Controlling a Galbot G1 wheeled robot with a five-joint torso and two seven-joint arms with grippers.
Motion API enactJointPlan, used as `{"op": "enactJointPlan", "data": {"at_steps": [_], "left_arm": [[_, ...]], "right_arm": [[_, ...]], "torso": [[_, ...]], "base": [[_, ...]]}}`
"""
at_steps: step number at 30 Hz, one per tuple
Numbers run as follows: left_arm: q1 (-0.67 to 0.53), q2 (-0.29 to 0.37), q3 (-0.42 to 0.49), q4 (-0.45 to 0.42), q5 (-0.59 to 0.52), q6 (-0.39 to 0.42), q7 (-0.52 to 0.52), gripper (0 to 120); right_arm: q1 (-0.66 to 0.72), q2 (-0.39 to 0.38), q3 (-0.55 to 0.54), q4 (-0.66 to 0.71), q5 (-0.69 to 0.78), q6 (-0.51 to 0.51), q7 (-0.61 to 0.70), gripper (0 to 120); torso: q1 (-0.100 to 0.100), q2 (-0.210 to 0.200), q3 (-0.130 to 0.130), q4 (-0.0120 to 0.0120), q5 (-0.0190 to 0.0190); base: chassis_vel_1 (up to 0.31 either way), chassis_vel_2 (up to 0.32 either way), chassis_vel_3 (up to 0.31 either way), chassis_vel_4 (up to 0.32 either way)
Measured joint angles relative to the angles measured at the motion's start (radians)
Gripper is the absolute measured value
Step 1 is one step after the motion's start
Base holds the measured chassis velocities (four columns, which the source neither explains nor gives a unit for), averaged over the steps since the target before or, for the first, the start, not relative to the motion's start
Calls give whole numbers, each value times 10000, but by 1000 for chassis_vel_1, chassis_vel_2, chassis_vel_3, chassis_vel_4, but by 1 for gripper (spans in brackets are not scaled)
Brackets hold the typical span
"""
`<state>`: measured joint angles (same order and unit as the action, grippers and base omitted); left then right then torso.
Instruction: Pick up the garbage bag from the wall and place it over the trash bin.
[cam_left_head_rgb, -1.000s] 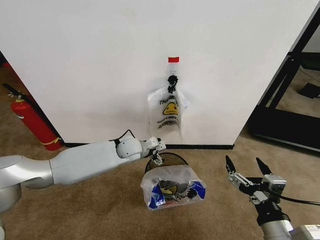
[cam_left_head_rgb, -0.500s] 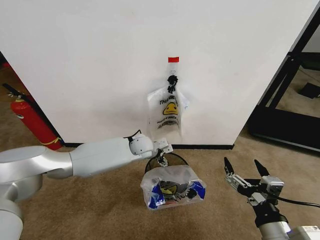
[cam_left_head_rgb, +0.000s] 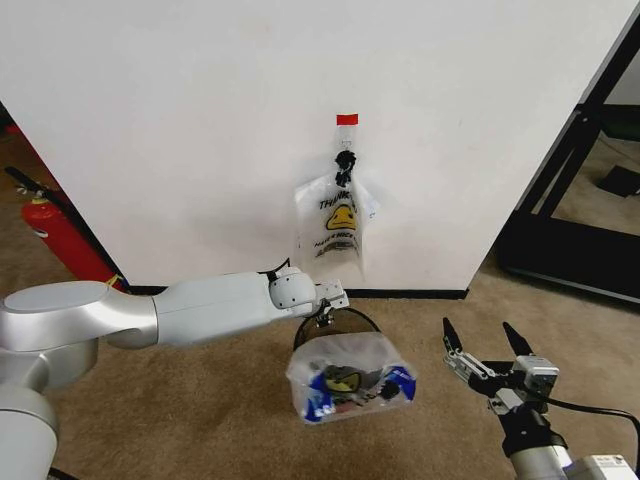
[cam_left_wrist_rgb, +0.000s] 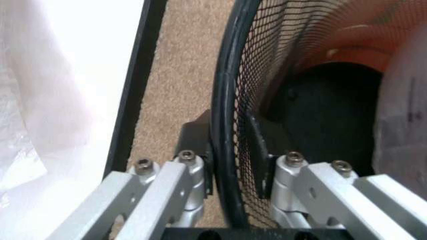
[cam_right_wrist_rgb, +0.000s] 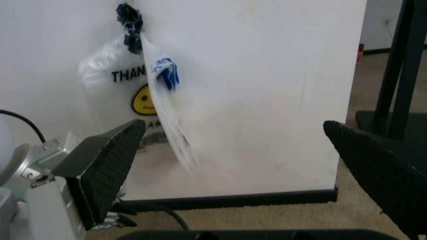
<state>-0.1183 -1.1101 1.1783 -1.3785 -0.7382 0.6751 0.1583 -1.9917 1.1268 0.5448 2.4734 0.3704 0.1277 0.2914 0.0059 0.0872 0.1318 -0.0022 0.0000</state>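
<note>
You are working the fitting step: the garbage bag (cam_left_head_rgb: 349, 377), with its smiley face and blue patches, is already off the wall (cam_left_head_rgb: 200, 120) and draped over the near side of the trash bin (cam_left_head_rgb: 343, 321), which is standing on the carpet just in front of the baseboard. The far arc of the black rim is showing bare behind the bag.

The left claw (cam_left_head_rgb: 322, 318) is reaching in at that far arc. In the left wrist view its fingers (cam_left_wrist_rgb: 199, 150) are straddling the rim (cam_left_wrist_rgb: 223, 120), one outside and one inside the mesh wall, set narrow and apparently pinching it.

The right claw (cam_left_head_rgb: 484, 346) is hovering spread wide above the carpet, well apart from the bin.

A second smiley bag (cam_left_head_rgb: 336, 222) is hanging from the black clip (cam_left_head_rgb: 346, 160) under the red tape (cam_left_head_rgb: 347, 119); leave it alone.

Judging from this, the next move calls for steadying the bin and drawing the bag's mouth over the exposed far rim.
</note>
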Motion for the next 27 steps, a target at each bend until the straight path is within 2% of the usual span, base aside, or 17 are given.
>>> {"op": "enactJointPlan", "data": {"at_steps": [5, 9, 12, 19, 22, 27], "left_arm": [[53, 88, -113, -85, -473, 125, -78, 11], [342, 296, -677, -190, -1453, 465, -328, 6], [440, 459, -880, -273, -1745, 563, -418, 5], [969, 1435, -2307, -807, -3369, 643, -1330, 4], [1063, 1574, -2616, -832, -3691, 644, -1545, 4], [1739, 1966, -3932, -1106, -4544, 633, -2432, 4]], "right_arm": [[72, -10, -13, -17, 33, -23, 47, 100], [96, -14, -71, -36, 32, -76, 101, 100], [98, -24, -71, -37, 41, -115, 144, 100], [118, -74, -94, -6, 133, -352, 314, 100], [119, -74, -104, 2, 131, -379, 319, 100], [81, -77, -67, 58, 126, -456, 384, 100]], "torso": [[-1, 1, -1, 0, 1], [0, 0, 0, -2, -3], [0, 0, 1, -5, -5], [0, -1, 2, -2, -1], [0, -1, 2, 2, 0], [1, -1, 1, -5, -2]], "base": [[0, 0, 0, 0], [0, 0, 0, 0], [0, 0, 0, 0], [0, 0, 0, 0], [0, 0, 0, 0], [0, 0, 0, 0]]}}
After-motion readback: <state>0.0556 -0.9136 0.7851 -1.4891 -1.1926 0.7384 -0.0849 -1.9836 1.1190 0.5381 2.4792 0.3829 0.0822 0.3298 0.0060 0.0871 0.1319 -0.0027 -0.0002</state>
